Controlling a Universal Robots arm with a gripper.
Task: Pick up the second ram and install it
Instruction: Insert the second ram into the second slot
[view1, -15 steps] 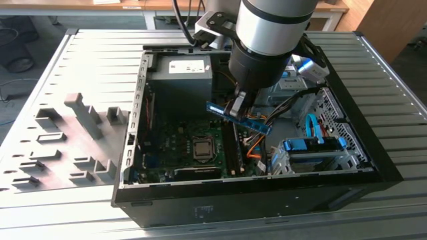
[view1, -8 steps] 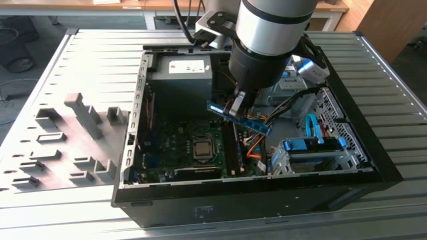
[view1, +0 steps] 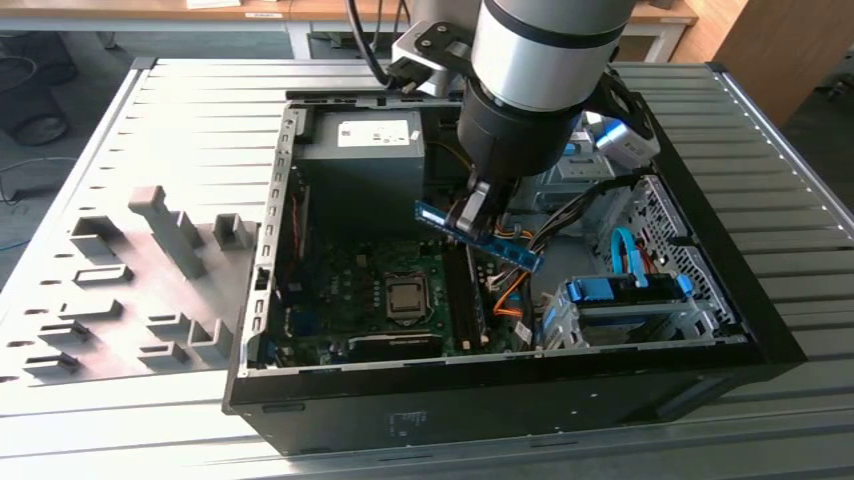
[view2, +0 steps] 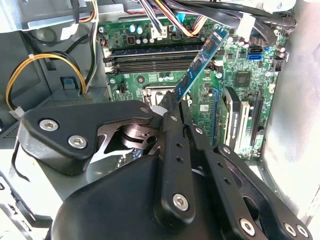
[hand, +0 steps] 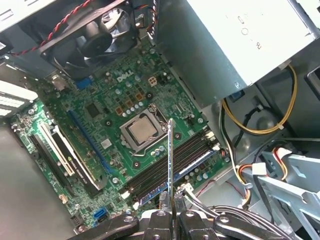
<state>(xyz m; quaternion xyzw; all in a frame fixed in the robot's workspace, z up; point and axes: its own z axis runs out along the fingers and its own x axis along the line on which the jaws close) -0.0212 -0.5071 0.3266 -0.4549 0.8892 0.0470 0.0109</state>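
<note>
Your exterior view looks down, mid-range, into the open black metal computer case. Both wrist views sit close behind the black gripper, facing the green motherboard; all three share it.

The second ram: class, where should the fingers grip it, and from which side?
Likely best: pinch the second ram across its two flat faces near its upper edge, coming from above. It is thin and flat, and the gripper holds it so, leaving the lower edge free over the motherboard.
</note>
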